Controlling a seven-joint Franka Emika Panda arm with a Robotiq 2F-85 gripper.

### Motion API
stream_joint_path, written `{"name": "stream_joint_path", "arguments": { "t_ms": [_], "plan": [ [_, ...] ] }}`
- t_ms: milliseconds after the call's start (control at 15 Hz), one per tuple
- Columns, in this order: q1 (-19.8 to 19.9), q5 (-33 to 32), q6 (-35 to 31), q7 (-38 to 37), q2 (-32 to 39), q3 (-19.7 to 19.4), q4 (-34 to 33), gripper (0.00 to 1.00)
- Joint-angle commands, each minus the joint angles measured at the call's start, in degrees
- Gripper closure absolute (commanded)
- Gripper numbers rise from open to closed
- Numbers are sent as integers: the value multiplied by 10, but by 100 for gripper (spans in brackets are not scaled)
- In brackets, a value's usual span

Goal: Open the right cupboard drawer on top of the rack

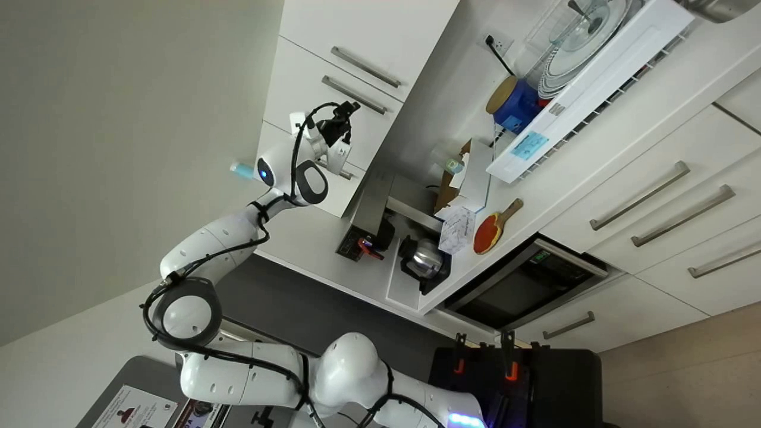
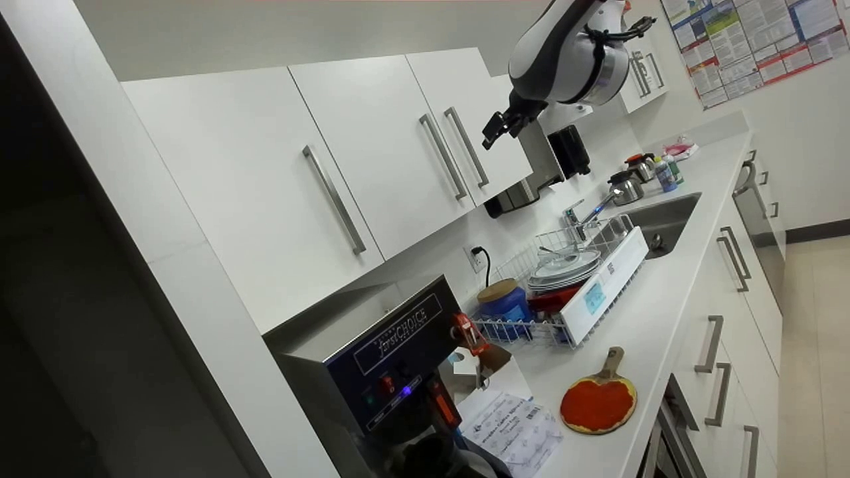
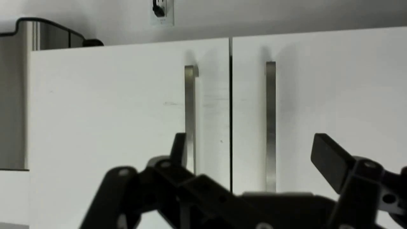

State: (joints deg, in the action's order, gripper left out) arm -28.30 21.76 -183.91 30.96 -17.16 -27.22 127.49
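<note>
1. Near wall cabinets (image 2: 372,146): three, white; bar handles (image 2: 443,157): three.
2. Right cupboard drawer (image 2: 473,113): rightmost of these in an exterior view (closed).
3. Gripper (image 3: 249,143): one; two fingers (image 3: 330,156) spread, facing two bar handles.

Muted light, soft shadows, end effector (image 3: 249,143) slightly blurred

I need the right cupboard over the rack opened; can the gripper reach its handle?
Probably yes, perhaps shifting sideways first: the gripper is open, and in the wrist view only it overlaps that handle.
</note>
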Motion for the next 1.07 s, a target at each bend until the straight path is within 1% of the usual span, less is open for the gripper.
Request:
{"name": "stream_joint_path", "arguments": {
  "t_ms": [0, 133, 600, 1000],
  "plan": [
    [-143, 26, -38, 42, 15, -118, -60, 0],
    [-217, 15, -42, 51, 12, -188, -82, 0],
    [-435, -5, -33, 102, 15, -417, -137, 0],
    [-621, -15, -40, 105, 6, -606, -169, 0]
  ]
}}
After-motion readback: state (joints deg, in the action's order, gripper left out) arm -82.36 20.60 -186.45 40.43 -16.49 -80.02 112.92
